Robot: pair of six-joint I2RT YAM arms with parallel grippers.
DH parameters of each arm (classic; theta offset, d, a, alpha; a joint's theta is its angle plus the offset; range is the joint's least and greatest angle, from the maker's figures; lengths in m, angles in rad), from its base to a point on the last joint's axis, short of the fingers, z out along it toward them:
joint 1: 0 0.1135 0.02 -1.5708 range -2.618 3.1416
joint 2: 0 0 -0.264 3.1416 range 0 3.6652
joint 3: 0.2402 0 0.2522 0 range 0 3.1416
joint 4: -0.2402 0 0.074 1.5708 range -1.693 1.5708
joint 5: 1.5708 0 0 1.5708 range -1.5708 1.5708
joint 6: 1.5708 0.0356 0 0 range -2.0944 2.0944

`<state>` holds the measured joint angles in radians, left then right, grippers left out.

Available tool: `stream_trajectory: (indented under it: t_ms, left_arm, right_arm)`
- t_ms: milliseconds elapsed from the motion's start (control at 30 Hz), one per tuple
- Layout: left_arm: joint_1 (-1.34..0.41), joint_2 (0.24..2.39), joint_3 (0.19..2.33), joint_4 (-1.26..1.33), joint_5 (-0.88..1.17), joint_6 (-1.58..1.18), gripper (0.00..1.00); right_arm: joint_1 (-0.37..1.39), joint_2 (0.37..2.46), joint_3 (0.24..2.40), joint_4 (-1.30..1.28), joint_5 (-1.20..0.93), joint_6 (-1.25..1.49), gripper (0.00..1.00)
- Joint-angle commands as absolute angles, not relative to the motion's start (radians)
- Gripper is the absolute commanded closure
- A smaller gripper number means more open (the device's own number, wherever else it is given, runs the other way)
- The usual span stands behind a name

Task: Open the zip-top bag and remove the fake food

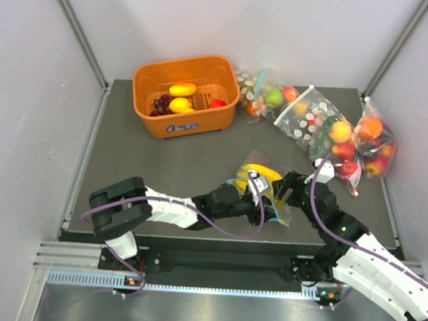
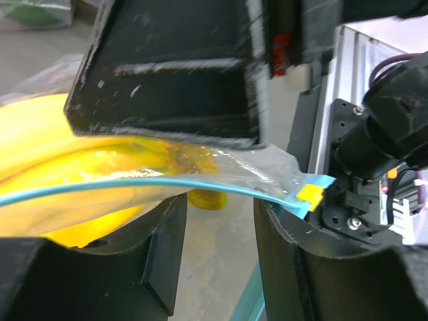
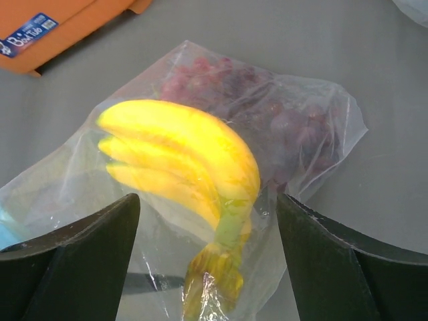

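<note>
Lying on the table [image 1: 199, 159] near its front edge: zip-top bag [image 3: 314, 127], bananas [image 3: 187, 154] and grapes [image 3: 267, 114] inside. Left gripper [image 2: 214, 221] partly parted, zip strip [image 2: 134, 184] draped across its tips. Right gripper [image 3: 207, 214] spread wide, clamping nothing.

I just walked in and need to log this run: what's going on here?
Both arms meet at the zip-top bag at the near edge of the table. The left claw sits open at its blue zip strip; the right claw hangs wide open over the bag. The bananas and grapes are inside it; nothing is out yet.
</note>
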<state>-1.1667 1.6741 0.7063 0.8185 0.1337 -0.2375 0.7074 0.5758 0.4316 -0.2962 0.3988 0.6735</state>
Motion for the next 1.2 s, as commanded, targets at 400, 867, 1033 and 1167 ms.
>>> stream_trajectory:
  t_ms: [400,867,1033,1167]
  left_arm:
    - [-1.21,1.73,0.839,0.81,0.04,-0.199,0.48]
    - [-1.272,1.755,0.848,0.779,-0.13,-0.192,0.42]
    - [-1.319,1.79,0.896,0.684,-0.293,-0.186,0.42]
    - [-1.327,1.799,0.907,0.663,-0.373,-0.204,0.41]
  right_arm:
    - [0.693,0.584,0.351,-0.25,0.328,0.722,0.84]
    - [0.693,0.595,0.345,-0.169,0.275,0.749,1.0]
    - [0.693,0.577,0.35,-0.179,0.273,0.752,1.0]
    - [0.695,0.557,0.351,-0.181,0.272,0.752,1.0]
